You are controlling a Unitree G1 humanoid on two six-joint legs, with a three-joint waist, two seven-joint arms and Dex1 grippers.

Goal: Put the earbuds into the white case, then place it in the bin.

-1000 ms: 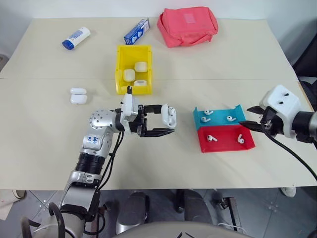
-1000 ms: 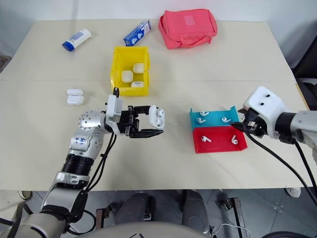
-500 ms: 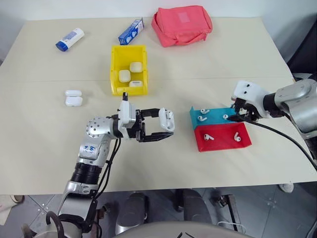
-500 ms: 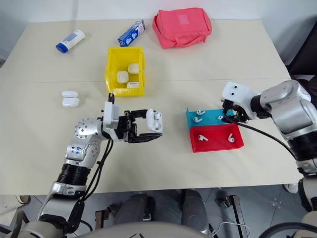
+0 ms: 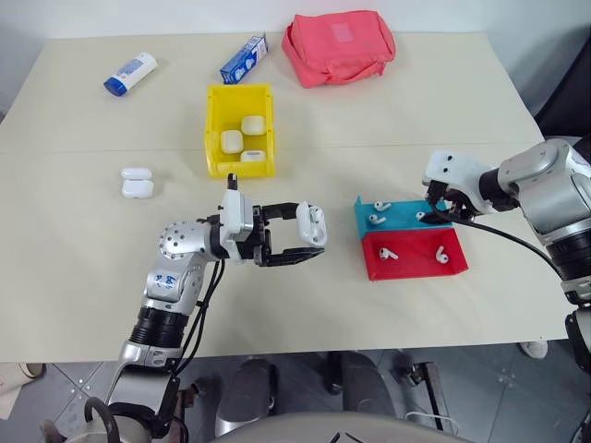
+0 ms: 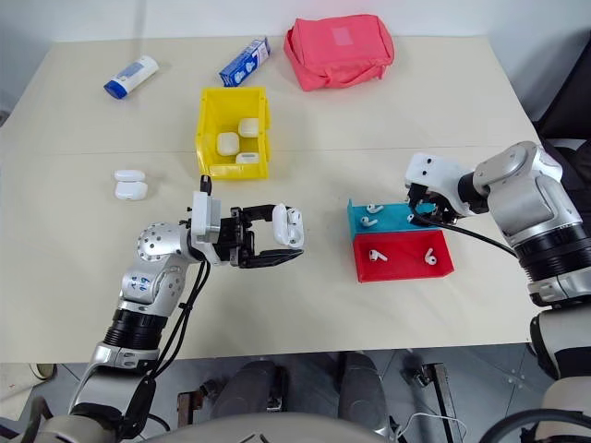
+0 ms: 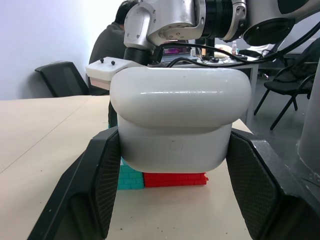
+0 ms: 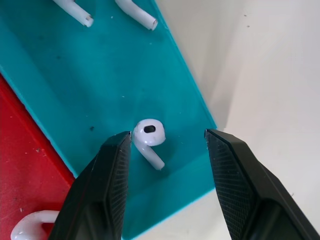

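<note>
The left gripper (image 7: pixel 170 165) clamps a white case (image 7: pixel 179 120) (lid open) above the table (image 5: pixel 83 268). The right gripper (image 8: pixel 167 150) stands spread around an earbud (image 8: pixel 148 140) in the blue tray (image 8: pixel 100 75).

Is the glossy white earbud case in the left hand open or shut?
Open: the glossy white earbud case has its lid flipped up.

Silver arms, black-fingered end effectors
</note>
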